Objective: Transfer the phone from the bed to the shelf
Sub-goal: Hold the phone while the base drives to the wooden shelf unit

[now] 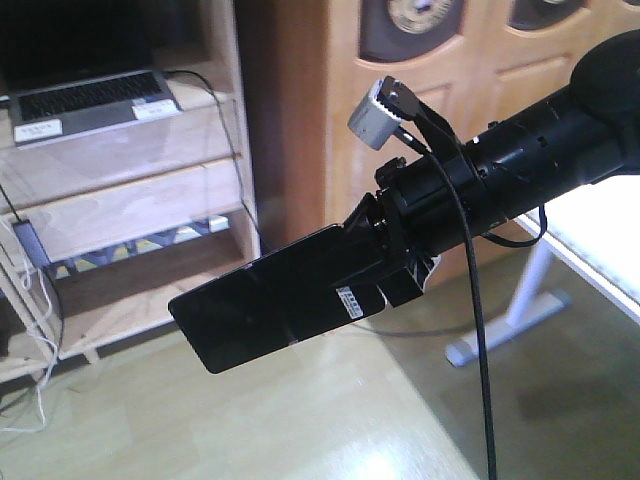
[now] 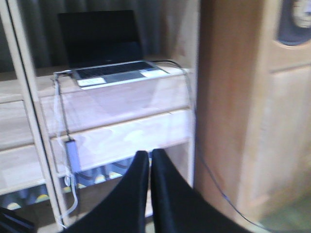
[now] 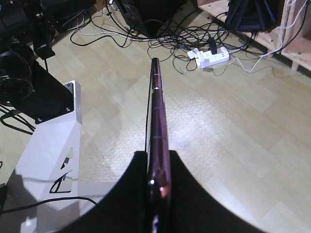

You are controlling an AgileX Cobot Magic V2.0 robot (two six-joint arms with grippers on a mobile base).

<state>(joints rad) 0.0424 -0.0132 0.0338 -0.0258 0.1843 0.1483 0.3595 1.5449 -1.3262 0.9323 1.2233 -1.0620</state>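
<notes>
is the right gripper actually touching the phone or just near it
Touching. The right wrist view shows the phone edge-on, pinched by the right gripper, with no gap on either side.

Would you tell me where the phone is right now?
In the front view, the phone is clamped in the right gripper, mid-air, right of the shelf.

Grey open laptop (image 1: pixel 90 100) is sitting on pale wooden plank shelf (image 1: pixel 130 205), left; thin black flat phone (image 1: pixel 270 300) is hanging between right arm's fingers (image 1: pixel 368 215), right of and before shelf.
</notes>
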